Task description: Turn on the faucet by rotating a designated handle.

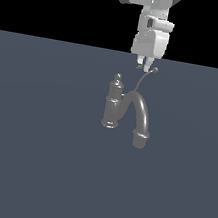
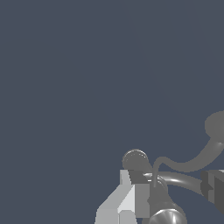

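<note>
**Surfaces as I see them**

I read the faucet [image 1: 114,107] as grey metal, smooth with a soft sheen along the arched spout. Its handle [image 1: 142,81] looks like thin wiry metal, same grey. The fingers [image 1: 141,64] seem matt white plastic. The table [image 1: 31,158] is flat, matt slate-blue, untextured.

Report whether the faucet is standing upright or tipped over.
Upright. In the exterior view the faucet stands on its base, knob finial on top, spout arching down beside it, handle rising toward the gripper.
</note>
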Tool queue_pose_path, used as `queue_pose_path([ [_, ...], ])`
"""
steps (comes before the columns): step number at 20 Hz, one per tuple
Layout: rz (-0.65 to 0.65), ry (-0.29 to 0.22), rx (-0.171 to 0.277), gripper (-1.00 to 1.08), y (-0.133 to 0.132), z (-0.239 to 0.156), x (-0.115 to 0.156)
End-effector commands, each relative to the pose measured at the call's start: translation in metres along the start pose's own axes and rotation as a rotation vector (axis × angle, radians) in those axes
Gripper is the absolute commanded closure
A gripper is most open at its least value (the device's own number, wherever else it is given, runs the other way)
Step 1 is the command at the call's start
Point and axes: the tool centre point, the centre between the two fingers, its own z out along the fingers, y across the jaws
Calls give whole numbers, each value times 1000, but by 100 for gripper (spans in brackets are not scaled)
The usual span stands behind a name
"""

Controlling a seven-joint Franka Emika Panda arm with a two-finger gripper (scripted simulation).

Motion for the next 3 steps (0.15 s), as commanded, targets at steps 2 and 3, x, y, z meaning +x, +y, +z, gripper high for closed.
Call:
queue_pose_path([
  [2,21,17,14,108,-8,2,21],
  [3,21,17,14,108,-8,2,21],
])
